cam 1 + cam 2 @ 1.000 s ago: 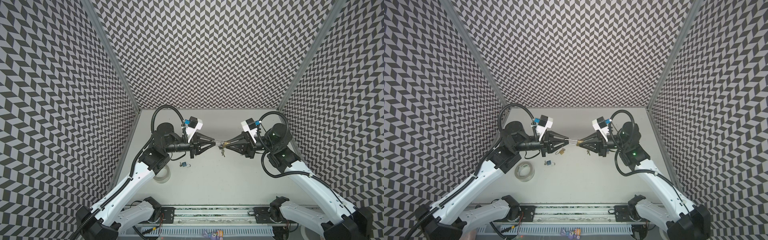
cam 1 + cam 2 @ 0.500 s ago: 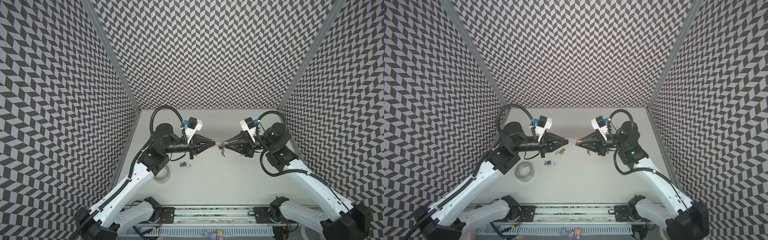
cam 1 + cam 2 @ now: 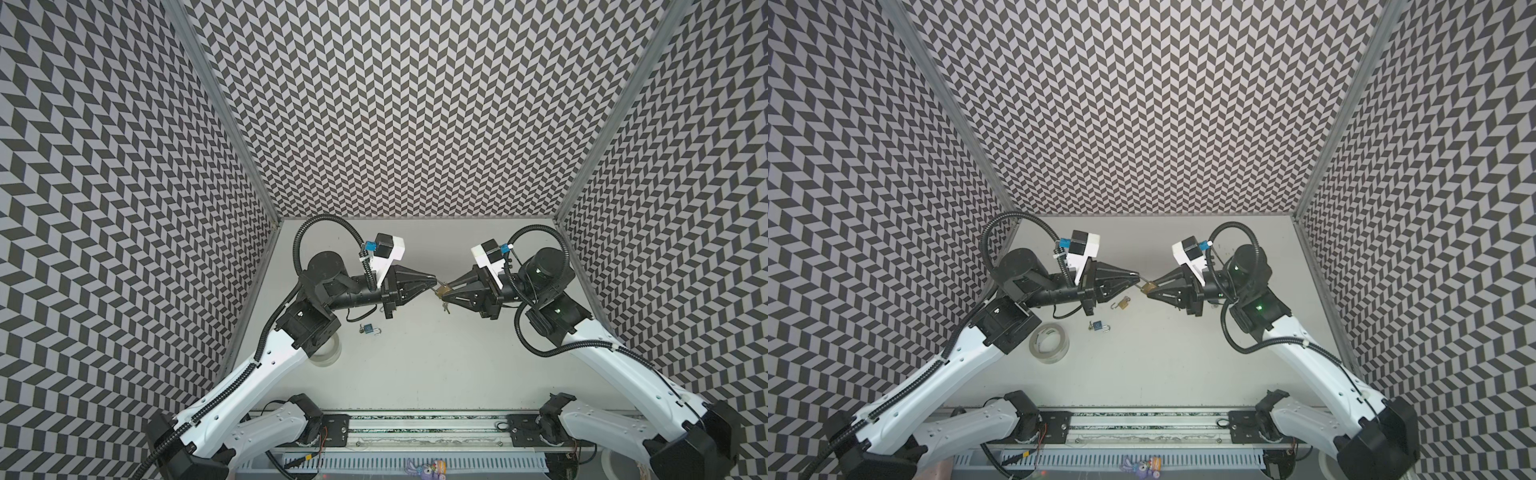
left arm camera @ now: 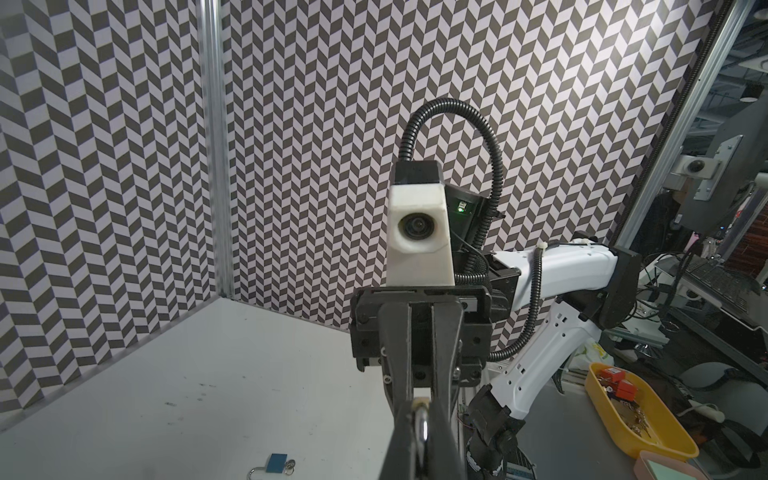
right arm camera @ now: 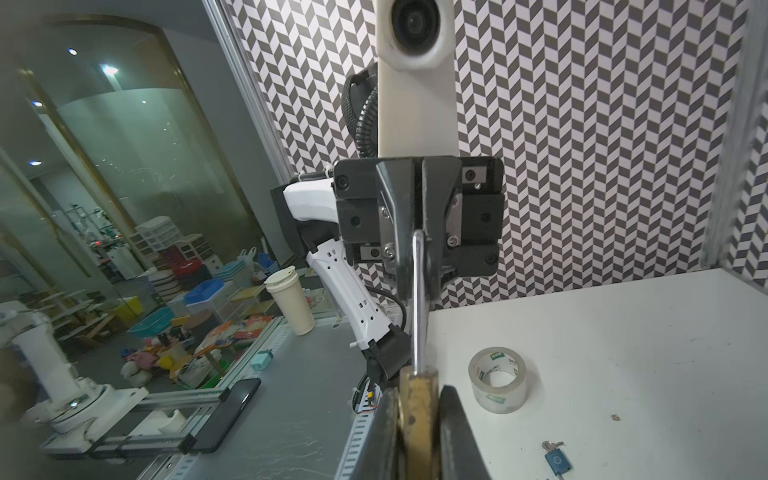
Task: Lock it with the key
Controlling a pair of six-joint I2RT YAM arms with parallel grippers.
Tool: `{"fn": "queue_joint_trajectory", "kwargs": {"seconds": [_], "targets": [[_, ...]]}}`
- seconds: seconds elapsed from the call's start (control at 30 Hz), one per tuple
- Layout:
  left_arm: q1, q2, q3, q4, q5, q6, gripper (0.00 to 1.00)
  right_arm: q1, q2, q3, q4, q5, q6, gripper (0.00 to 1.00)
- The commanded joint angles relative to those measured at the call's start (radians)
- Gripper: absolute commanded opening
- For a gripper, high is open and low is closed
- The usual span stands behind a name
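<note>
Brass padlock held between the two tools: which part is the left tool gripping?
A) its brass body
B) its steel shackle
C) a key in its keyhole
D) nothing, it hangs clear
B: in the right wrist view the shackle runs from the brass body, clamped in the right tool, up into the closed left tool.
</note>
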Motion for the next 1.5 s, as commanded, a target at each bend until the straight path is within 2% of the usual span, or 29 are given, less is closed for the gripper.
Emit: {"fn": "queue_joint_trajectory", "kwargs": {"seconds": [0.0, 0.03, 0.07, 0.17, 0.3, 0.37, 0.5, 0.57, 0.67, 0.77, 0.9, 1.03, 1.47], "targets": [[0.082, -0.030, -0.050, -0.010, 0.065, -0.063, 0.00, 0.006, -0.068, -0.029, 0.090, 0.110, -0.026, 0.41], [0.099, -0.039, -0.057, 0.016, 0.072, -0.089, 0.00, 0.005, -0.080, -0.043, 0.086, 0.124, -0.026, 0.52], [0.115, -0.047, -0.065, 0.053, 0.079, -0.112, 0.00, 0.003, -0.096, -0.063, 0.085, 0.142, -0.028, 0.56], [0.134, -0.064, -0.095, 0.166, 0.068, -0.216, 0.00, -0.001, -0.139, -0.118, 0.097, 0.235, -0.006, 0.57], [0.135, -0.074, -0.153, 0.330, 0.034, -0.338, 0.00, -0.019, -0.155, -0.208, 0.230, 0.348, 0.156, 0.55], [0.135, -0.068, -0.183, 0.412, 0.034, -0.396, 0.00, -0.042, -0.127, -0.238, 0.340, 0.293, 0.262, 0.55], [0.133, -0.061, -0.224, 0.506, 0.037, -0.455, 0.00, -0.064, -0.041, -0.289, 0.696, 0.156, 0.534, 0.54], [0.131, -0.057, -0.224, 0.516, 0.042, -0.463, 0.00, -0.065, 0.002, -0.304, 0.862, 0.126, 0.664, 0.53], [0.127, -0.055, -0.223, 0.518, 0.045, -0.464, 0.00, -0.064, 0.069, -0.338, 1.148, 0.143, 0.868, 0.52], [0.126, -0.052, -0.223, 0.518, 0.048, -0.461, 0.00, -0.058, 0.135, -0.357, 1.355, 0.175, 0.981, 0.51], [0.119, -0.042, -0.220, 0.520, 0.049, -0.461, 0.00, -0.041, 0.208, -0.328, 1.469, 0.140, 1.045, 0.50], [0.108, -0.042, -0.212, 0.509, 0.048, -0.448, 0.00, -0.029, 0.228, -0.315, 1.433, 0.130, 1.034, 0.46], [0.090, -0.019, -0.186, 0.480, 0.047, -0.424, 0.00, 0.024, 0.110, -0.226, 0.920, 0.118, 0.662, 0.41]]}}
